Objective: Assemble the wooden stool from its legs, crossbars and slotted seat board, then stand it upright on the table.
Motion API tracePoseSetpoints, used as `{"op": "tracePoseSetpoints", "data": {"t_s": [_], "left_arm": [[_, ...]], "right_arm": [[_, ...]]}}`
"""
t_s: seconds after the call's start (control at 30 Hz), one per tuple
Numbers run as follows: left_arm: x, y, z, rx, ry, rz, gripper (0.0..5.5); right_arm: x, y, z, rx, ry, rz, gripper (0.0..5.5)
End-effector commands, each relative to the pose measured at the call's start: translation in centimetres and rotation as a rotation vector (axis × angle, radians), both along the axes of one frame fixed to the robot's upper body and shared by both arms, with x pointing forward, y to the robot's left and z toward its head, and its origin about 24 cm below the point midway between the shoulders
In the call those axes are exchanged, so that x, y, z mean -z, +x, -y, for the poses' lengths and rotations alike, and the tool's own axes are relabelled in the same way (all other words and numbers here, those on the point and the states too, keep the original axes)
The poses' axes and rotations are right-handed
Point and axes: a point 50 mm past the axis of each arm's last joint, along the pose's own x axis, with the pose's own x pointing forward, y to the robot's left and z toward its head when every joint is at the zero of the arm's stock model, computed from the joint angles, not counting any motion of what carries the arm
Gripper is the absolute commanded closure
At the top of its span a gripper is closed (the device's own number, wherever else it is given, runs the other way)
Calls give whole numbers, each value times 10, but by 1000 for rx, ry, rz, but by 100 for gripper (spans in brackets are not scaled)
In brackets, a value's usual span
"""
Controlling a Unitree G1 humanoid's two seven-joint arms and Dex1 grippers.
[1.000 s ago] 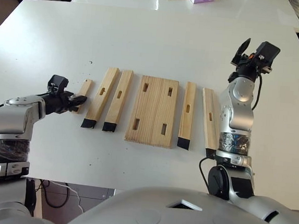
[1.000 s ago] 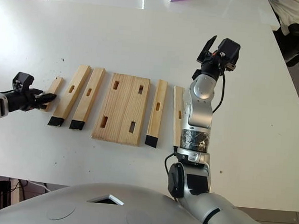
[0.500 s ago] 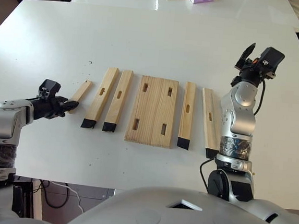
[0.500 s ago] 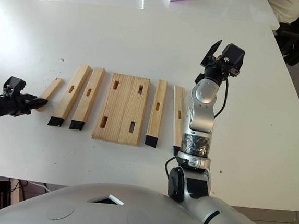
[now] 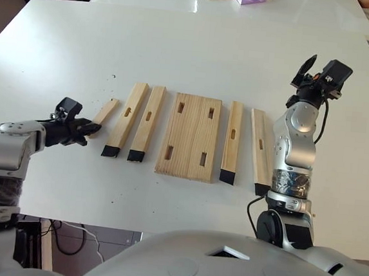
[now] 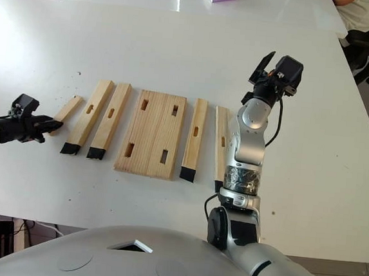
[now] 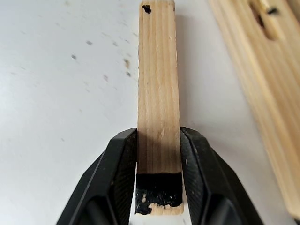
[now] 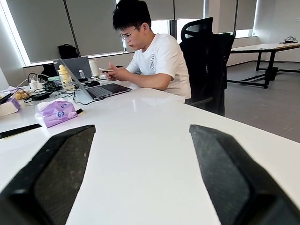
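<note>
While the short crossbar (image 5: 106, 111) lies on the table (image 5: 179, 53) left of the legs (image 5: 127, 116), the left gripper (image 5: 87, 129) clamps its near tip. At right, the raised right gripper (image 5: 311, 62) gapes wide, empty.

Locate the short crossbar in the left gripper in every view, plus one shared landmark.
Left eye view: short crossbar, leftmost piece, in the left gripper.
Right eye view: same spot.
Left wrist view: centre, between the fingers.
Right wrist view: faces away, across the table.
Landmark: the slotted leg beside it.
</note>
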Motion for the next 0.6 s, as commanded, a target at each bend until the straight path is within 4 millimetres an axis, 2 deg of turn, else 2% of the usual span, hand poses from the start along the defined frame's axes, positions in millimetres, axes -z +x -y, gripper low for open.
{"op": "tracePoseSetpoints", "data": {"t_s": [0.03, 0.1, 0.17, 0.23, 0.27, 0.33, 0.43, 0.6], "left_arm": [[-31, 43, 9, -93, -58, 239, 420], [-68, 65, 21, -103, -172, 426, 420], [-101, 77, 39, -62, -306, 575, 420], [-127, 80, 68, 36, -457, 698, 420], [-136, 80, 84, 94, -544, 746, 420], [-142, 74, 113, 192, -674, 799, 420], [-138, 52, 149, 342, -782, 861, 420], [-139, 29, 173, 514, -881, 919, 420]], "right_arm": [[-12, 16, -10, -103, -21, 24, 177], [-19, 25, -12, -188, -22, 45, 177], [-23, 33, -15, -297, 34, 46, 177], [-34, 42, -23, -505, 114, 51, 177], [-44, 43, -30, -668, 127, 75, 177], [-63, 38, -42, -979, 62, 114, 177], [-90, 25, -55, -1360, -66, 122, 177], [-123, 8, -57, -1641, -35, 142, 177]]}}
